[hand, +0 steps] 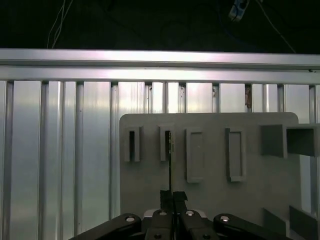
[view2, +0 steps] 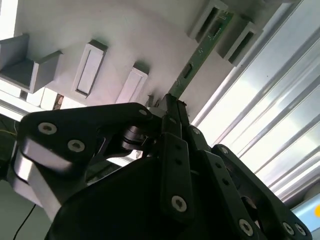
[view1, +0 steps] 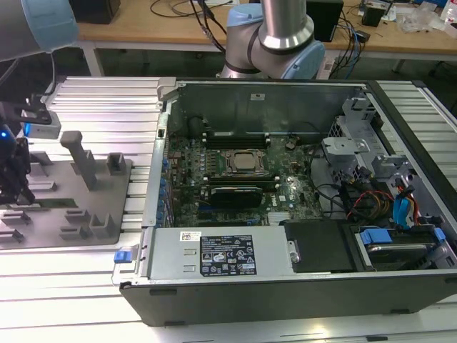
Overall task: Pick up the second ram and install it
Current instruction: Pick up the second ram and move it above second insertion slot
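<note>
Closest in the second wrist view, the gripper point(view2: 172, 106) pinches one end of the second ram point(view2: 200, 50); its far end is up clear of the grey holder blocks point(view2: 242, 42). The first wrist view shows the stick edge-on between the clamped fingers. In the exterior view, the gripper hangs over the grey tray point(view1: 100, 200), well apart from the computer case point(view1: 285, 93).

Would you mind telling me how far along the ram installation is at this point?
Done: the hand is at the grey tray, shut on the second ram. In hand: the stick's far end is up clear of its holder blocks, so it is lifted out. Left: the whole carry to the motherboard in the open case, and seating it.
</note>
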{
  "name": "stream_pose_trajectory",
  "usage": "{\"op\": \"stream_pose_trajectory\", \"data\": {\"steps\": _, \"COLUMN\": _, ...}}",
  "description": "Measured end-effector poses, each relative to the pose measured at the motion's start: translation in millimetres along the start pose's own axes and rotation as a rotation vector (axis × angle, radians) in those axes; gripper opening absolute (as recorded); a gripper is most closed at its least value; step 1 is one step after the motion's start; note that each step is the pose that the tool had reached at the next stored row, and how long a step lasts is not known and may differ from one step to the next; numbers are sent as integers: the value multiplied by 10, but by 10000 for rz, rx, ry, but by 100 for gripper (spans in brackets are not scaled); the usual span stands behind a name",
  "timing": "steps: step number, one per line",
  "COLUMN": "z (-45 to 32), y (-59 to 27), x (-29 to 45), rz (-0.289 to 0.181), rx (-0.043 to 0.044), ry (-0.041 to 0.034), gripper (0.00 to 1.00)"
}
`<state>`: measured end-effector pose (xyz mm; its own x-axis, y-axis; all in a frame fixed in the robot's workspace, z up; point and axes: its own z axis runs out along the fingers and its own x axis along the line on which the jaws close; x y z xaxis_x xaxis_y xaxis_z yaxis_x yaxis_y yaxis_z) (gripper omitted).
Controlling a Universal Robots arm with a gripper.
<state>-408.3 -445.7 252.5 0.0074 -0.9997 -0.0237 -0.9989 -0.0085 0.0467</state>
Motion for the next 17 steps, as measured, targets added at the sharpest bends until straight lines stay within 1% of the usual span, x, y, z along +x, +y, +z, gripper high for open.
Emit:
{"op": "stream_pose_trajectory", "data": {"steps": 2, "z": -62, "y": 3, "x": -1, "rz": -1, "rx": 0, "ry": 0, "gripper": 9}}
{"op": "stream_pose_trajectory", "data": {"steps": 3, "z": -107, "y": 5, "x": -2, "rz": 0, "rx": 0, "ry": 0, "gripper": 9}}
{"op": "stream_pose_trajectory", "data": {"steps": 4, "z": -172, "y": 8, "x": -4, "rz": 0, "rx": 0, "ry": 1, "gripper": 9}}
{"op": "stream_pose_trajectory", "data": {"steps": 6, "z": -222, "y": 10, "x": -5, "rz": 0, "rx": 0, "ry": 0, "gripper": 9}}
{"op": "stream_pose_trajectory", "data": {"steps": 7, "z": -271, "y": 13, "x": -6, "rz": 0, "rx": 0, "ry": 0, "gripper": 9}}
{"op": "stream_pose_trajectory", "data": {"steps": 9, "z": -405, "y": 19, "x": -10, "rz": 0, "rx": 0, "ry": 0, "gripper": 9}}
{"op": "stream_pose_trajectory", "data": {"steps": 10, "z": -484, "y": 23, "x": -11, "rz": 0, "rx": 0, "ry": 0, "gripper": 9}}
{"op": "stream_pose_trajectory", "data": {"steps": 11, "z": -532, "y": 25, "x": -13, "rz": 0, "rx": 0, "ry": 0, "gripper": 9}}
{"op": "stream_pose_trajectory", "data": {"steps": 17, "z": -729, "y": 34, "x": -17, "rz": 0, "rx": -1, "ry": 0, "gripper": 9}}
